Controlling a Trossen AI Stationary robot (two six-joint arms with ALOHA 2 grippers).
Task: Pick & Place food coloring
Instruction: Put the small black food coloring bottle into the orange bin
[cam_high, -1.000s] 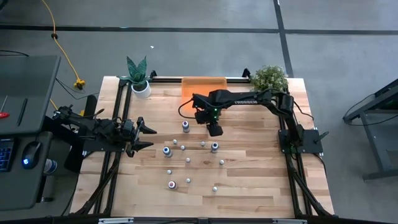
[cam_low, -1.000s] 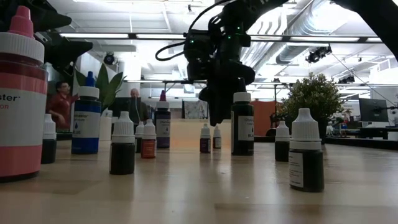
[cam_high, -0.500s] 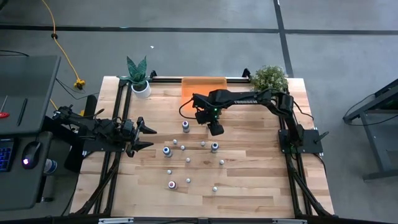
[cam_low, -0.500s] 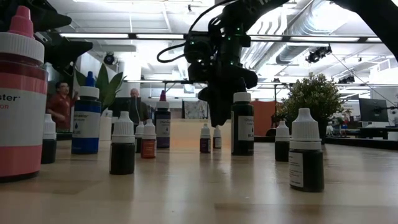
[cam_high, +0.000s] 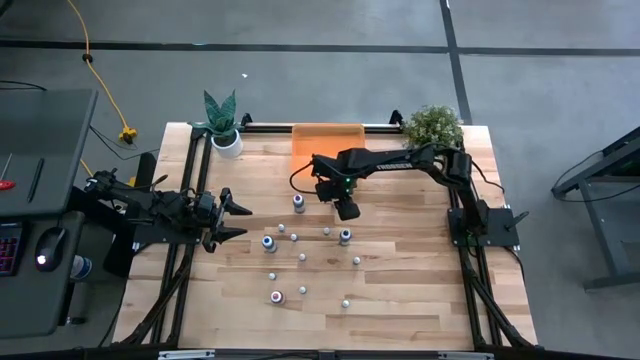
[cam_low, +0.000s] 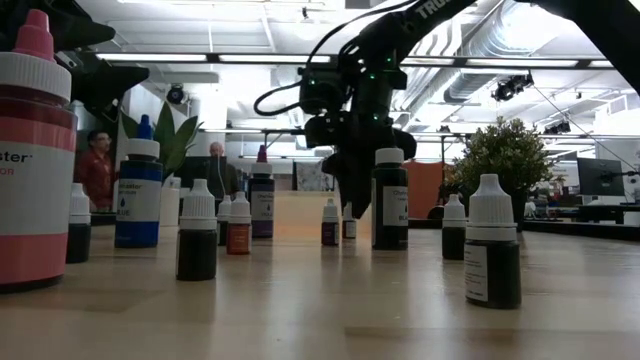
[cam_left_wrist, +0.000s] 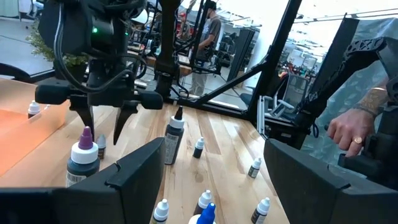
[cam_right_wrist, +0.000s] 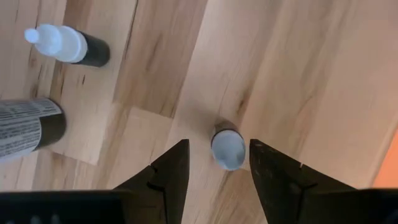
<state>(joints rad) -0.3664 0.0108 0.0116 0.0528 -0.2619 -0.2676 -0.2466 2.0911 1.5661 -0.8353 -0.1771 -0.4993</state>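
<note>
Right gripper (cam_right_wrist: 214, 168) poised over a small food coloring bottle (cam_right_wrist: 227, 148).

Its fingers are spread apart and hold nothing — the white-capped bottle stands upright on the wooden table (cam_high: 420, 280) directly below, framed between the two tips. More bottles (cam_high: 300, 250) stand scattered just beyond the claw, toward the table's middle. The left gripper (cam_high: 232, 219) waits at the table's left edge — fingers parted, empty.

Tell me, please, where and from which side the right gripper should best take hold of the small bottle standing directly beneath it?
Grip the small bottle from straight above, closing on the sides of its body just under the pale round cap. It stands upright and apart from its neighbours, and the right gripper is open with a finger on either side of it, so a straight descent should seat it.
</note>
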